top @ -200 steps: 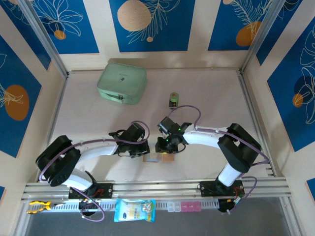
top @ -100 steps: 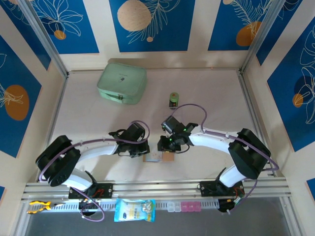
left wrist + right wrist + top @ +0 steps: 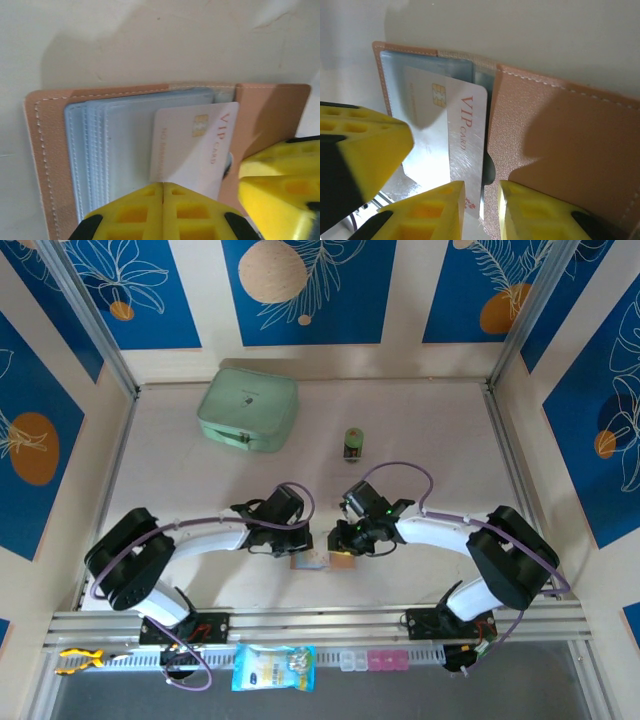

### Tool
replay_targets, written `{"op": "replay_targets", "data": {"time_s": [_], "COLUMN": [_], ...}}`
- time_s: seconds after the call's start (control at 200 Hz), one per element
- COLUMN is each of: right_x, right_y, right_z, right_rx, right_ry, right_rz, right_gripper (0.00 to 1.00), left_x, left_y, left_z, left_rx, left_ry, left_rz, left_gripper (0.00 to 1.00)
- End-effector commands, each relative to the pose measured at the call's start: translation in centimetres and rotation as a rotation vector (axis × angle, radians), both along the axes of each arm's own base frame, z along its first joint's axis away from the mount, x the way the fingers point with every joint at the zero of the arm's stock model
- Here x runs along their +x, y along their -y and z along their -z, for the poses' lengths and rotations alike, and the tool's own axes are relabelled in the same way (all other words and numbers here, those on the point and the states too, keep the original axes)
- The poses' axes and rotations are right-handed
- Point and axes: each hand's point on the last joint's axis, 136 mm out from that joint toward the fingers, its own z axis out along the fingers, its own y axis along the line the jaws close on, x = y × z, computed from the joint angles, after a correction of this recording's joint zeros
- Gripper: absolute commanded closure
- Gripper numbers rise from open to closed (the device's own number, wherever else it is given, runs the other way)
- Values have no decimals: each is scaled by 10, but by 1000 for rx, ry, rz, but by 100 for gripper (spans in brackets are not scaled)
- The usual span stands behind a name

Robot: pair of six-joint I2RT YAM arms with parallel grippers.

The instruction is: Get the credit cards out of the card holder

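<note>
Card [image 3: 192, 145] lower edge hidden behind left pincer [image 3: 162, 192], pads pressed together; right pincer [image 3: 481, 192] narrowly parted astride card holder [image 3: 560, 140] flap edge; grip unclear.

A robot test booth: pale table [image 3: 420, 420] walled by blue leaf-print panels [image 3: 300, 290], framed in aluminium rails [image 3: 320, 620].

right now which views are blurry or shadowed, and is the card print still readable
Left wrist view: the VIP card print reads clearly, shadow darkens its lower part, the left gripper is soft. Right wrist view: print readable, glare washes out the card's lower part, the right gripper is blurred, shadow crosses the card holder flap. Top view: sharp, evenly lit.
</note>
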Motion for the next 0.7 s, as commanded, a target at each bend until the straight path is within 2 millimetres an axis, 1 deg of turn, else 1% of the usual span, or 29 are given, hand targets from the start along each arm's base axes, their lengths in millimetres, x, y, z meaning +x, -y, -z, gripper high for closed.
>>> {"op": "replay_targets", "data": {"time_s": [0.0,0.24,0.53,0.695], "right_x": [-3,-5,-4,-3], "right_y": [-3,-6,-12,-13], "right_z": [0,8,14,18], "right_rx": [52,88,138,168], "right_ry": [-27,-52,-70,-95], "right_rz": [3,-8,-9,4], "right_gripper": [75,76,76,78], "left_x": [-6,-10,-11,-12], "left_y": [0,-7,-9,-9], "left_z": [7,16,17,17], "left_rx": [13,45,43,44], "left_ry": [-12,-36,-38,-41], "left_rz": [25,13,7,9], "left_gripper": [100,100,100,100]}}
